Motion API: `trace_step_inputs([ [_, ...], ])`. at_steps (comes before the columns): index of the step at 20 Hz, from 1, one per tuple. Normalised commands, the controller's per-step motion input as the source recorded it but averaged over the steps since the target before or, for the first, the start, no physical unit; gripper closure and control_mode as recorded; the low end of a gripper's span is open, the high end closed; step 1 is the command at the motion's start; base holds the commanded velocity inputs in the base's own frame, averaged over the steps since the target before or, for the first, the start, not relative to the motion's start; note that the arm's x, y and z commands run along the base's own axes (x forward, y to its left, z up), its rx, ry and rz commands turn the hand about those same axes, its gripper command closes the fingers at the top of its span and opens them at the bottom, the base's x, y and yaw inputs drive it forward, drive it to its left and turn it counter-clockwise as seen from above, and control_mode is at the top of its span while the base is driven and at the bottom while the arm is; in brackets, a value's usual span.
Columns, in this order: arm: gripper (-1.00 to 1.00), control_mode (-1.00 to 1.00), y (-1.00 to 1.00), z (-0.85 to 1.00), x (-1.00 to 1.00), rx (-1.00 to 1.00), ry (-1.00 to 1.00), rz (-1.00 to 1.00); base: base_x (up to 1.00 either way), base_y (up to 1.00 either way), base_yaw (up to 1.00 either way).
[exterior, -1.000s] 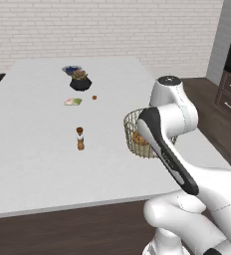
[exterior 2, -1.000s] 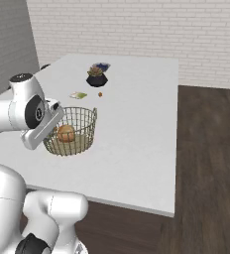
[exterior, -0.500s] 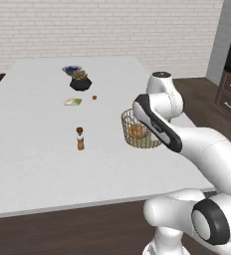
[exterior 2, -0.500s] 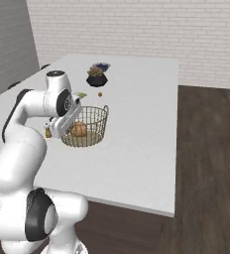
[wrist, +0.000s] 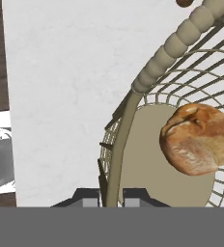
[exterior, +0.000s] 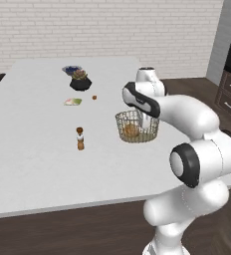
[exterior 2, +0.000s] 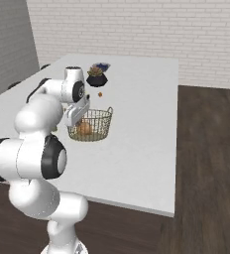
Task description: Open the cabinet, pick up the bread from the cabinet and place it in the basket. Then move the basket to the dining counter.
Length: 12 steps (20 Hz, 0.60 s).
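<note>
The basket's (wrist: 133, 101) rim is pinched between the gripper's (wrist: 110, 198) closed fingers. The bread (wrist: 199, 138) is seen lying inside on the tan base. The basket is held over the dining counter (exterior: 33, 149), near its edge.

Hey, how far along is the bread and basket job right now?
Done: the bread lies inside the basket. In hand: the gripper is shut on the basket's rim, and the basket is over the dining counter, low above it or just touching; I can't tell which. Left: set it down if needed, then let go and pull the arm away.
</note>
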Motion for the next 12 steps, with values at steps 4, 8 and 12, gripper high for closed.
trace_step_inputs([
  [4,1.00,-1.00,0.02,-0.19,0.65,0.00,0.03,0.04,0.00,0.00,0.00],
  [8,1.00,-1.00,0.04,-0.47,0.08,0.00,-0.03,0.14,0.00,0.00,0.00],
  [12,1.00,-1.00,0.21,-0.69,0.00,0.04,-0.11,0.14,0.00,0.00,0.00],
])
